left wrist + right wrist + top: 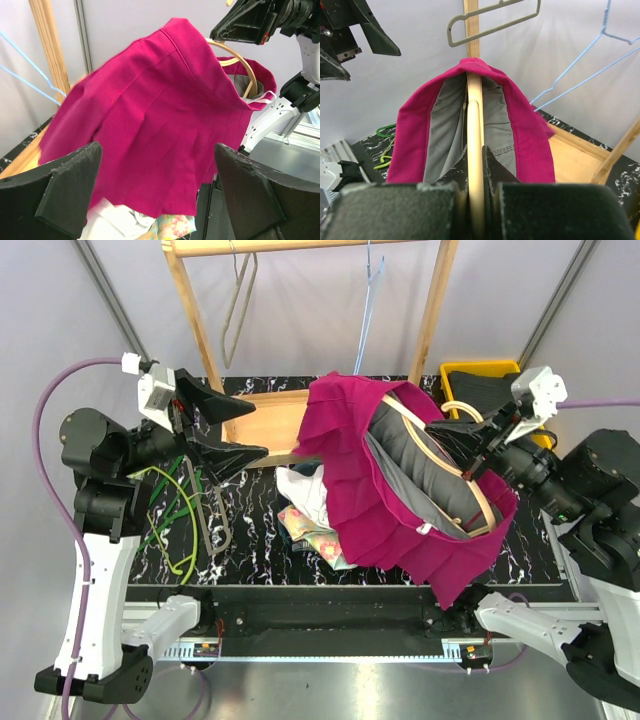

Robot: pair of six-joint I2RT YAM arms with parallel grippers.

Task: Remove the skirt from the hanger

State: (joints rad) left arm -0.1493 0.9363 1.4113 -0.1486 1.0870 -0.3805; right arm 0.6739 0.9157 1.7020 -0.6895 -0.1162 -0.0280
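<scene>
Your right gripper [458, 445] is clenched on the pale curved wooden hanger [482, 502]. In the right wrist view its two black fingers [420, 210] press on either side of the wooden bar [474, 125], which runs straight out from the jaws. The magenta pleated skirt with grey lining [350, 480] is on that hanger, with its waistband wrapped over the far end of the wood and the grey lining [445, 125] showing on both sides of the bar. From above, the skirt hangs from the raised hanger over the middle of the black marble-patterned table [250, 540]. Its pleats spill down towards the near edge, and its left side lies above a small pile of white and floral clothes [310, 515].

Your left gripper [252, 430] stands released, jaws spread wide with nothing between them. It sits to the left of the skirt, close but not touching. In the left wrist view the spread fingers [55, 195] frame the magenta cloth [165, 125] beyond them.

Farther out, a tangle of green hangers [170, 510] lies on the table below the left arm. A light wooden rack [190, 300] rises at the back, carrying a grey plastic hanger [238, 310] and a blue wire hanger [370, 300]. A yellow bin [480, 368] sits at the far right.
</scene>
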